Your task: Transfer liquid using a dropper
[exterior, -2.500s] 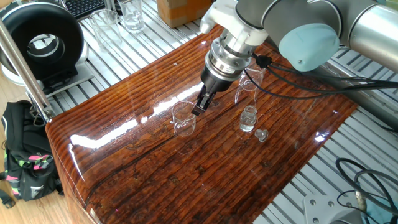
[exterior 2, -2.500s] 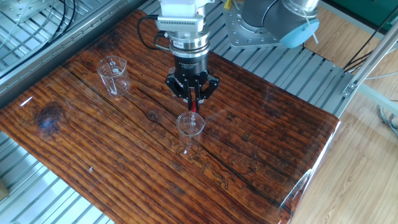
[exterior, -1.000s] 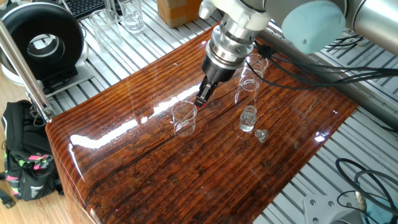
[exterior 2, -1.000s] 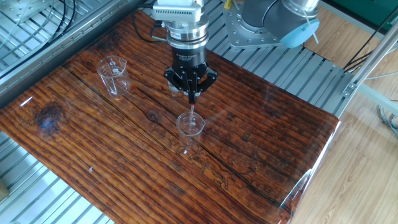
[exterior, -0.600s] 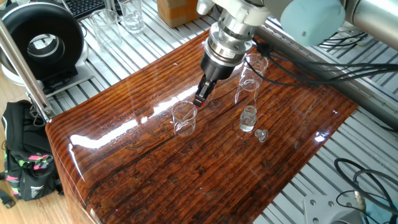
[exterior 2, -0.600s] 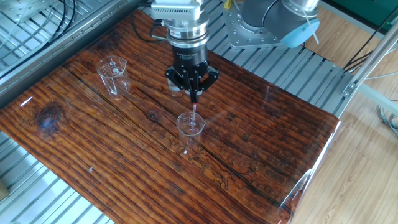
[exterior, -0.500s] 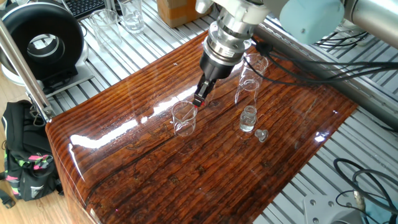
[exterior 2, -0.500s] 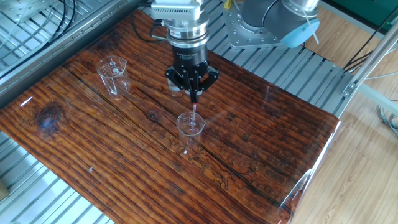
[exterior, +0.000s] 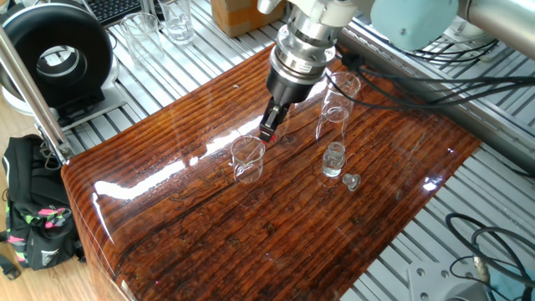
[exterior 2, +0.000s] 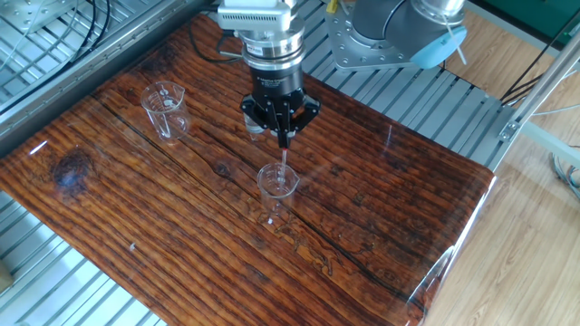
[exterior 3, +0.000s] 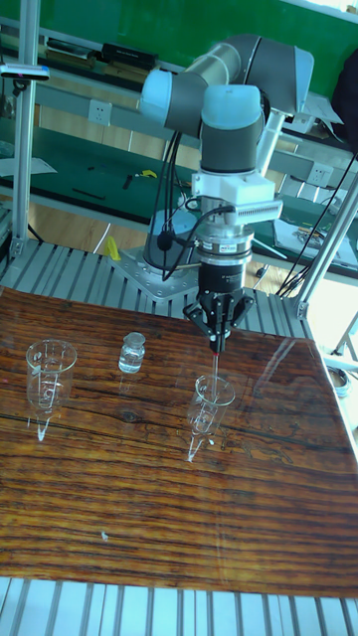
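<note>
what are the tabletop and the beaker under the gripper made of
Tabletop: apparently wood, or a wood-look board, dark brown grain under a glossy coat that mirrors the lights. Beaker: looks like clear glass, though clear plastic is possible; the grain shows straight through it and its rim glints.

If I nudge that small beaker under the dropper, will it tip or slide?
The small beaker looks thin, clear glass, so probably light and fragile. The glossy tabletop suggests sliding before tipping. The dropper tube, held by the gripper, reaches its mouth; sideways contact might snap it.
</note>
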Robot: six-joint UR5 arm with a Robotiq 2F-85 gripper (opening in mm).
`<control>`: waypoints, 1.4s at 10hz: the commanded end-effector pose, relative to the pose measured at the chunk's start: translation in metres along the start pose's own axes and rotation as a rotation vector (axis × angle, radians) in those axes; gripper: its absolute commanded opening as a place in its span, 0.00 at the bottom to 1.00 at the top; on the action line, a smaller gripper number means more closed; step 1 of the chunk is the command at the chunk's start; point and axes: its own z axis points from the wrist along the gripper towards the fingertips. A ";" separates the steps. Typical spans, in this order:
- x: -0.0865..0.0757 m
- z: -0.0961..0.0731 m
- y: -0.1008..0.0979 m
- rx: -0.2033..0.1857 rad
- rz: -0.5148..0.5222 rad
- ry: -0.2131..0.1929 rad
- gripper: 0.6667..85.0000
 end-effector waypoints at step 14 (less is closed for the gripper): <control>-0.004 -0.014 0.003 0.030 0.002 0.145 0.02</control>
